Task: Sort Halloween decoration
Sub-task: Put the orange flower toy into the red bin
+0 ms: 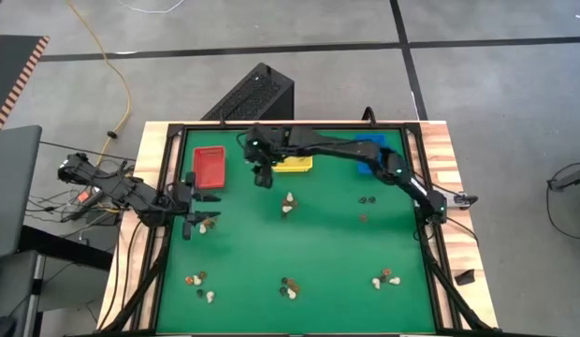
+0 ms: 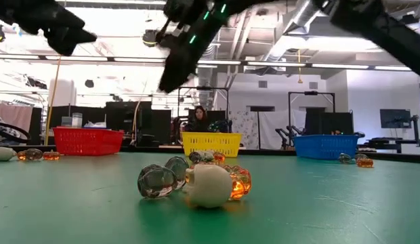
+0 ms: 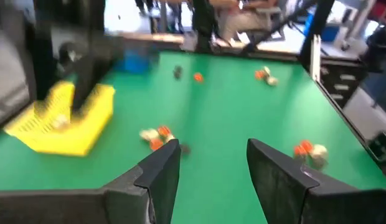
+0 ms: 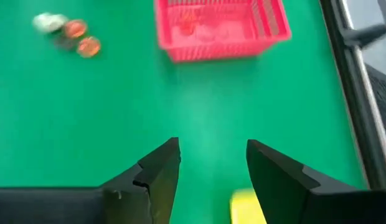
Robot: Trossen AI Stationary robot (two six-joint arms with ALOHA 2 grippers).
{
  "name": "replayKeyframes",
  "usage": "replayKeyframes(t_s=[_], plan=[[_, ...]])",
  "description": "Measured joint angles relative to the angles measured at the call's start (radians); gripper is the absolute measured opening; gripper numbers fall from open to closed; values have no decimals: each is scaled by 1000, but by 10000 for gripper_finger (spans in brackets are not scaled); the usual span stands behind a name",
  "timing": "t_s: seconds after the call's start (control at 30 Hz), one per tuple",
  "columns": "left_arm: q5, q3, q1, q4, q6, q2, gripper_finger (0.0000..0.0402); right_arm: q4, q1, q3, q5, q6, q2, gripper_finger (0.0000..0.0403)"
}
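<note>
Across the green table (image 1: pixel 318 253) the Halloween decoration lies scattered in small clusters of cream-white, orange-brown and dark trinkets: one near the middle (image 1: pixel 288 203), one along the near edge (image 1: pixel 289 287), others at the near-left (image 1: pixel 198 284) and near-right (image 1: pixel 385 278) corners, a pair of dark ones toward the right side (image 1: pixel 367 199), and a cluster at the left edge (image 1: pixel 208 223). At the far side stand a red bin (image 1: pixel 210 168), a yellow bin (image 1: pixel 294 165) and a blue bin (image 1: pixel 368 152). Reaching across from the right, the right gripper (image 1: pixel 263 177) hangs above the table between the red and yellow bins, its jaws parted and holding nothing; its wrist view shows bare green between them, with the red bin (image 4: pixel 221 28) ahead. At the table's left edge the left gripper (image 1: pixel 198 212) sits just beside the left-edge cluster, jaws partly open and empty
</note>
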Motion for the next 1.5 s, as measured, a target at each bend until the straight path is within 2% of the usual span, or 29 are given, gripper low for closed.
replayKeyframes(t_s=[0.07,0.2,0.4,0.5,0.57,0.67,0.77,0.87,0.97,1.03,1.1,1.17,1.3,1.5], plan=[[28,-23,-8,-4,-44,31,176,-110,16,4,4,2,-69,210],[18,-32,-27,-76,-215,139,176,-313,66,4,24,46,-164,203],[26,46,-30,-370,-560,342,176,-435,215,-15,246,137,-260,195],[31,96,-18,-517,-725,432,176,-429,300,-146,383,185,-360,191],[66,121,1,-580,-770,478,176,-394,348,-298,441,233,-444,188],[141,125,48,-580,-763,537,176,-206,408,-599,451,285,-640,183],[206,127,109,-564,-727,585,176,149,460,-927,451,294,-867,179],[235,127,170,-545,-697,616,176,529,501,-1224,446,262,-1037,175],[273,127,224,-511,-662,638,176,837,529,-1454,449,193,-1171,173],[293,127,250,-478,-646,647,176,982,541,-1568,449,168,-1239,172],[309,127,272,-471,-637,650,176,1058,546,-1650,448,167,-1285,171],[309,127,289,-482,-640,653,176,1061,550,-1692,448,166,-1320,170],[308,127,307,-477,-640,661,176,1048,547,-1699,448,196,-1378,168],[308,120,318,-471,-636,718,176,1056,564,-1700,444,169,-1383,168]])
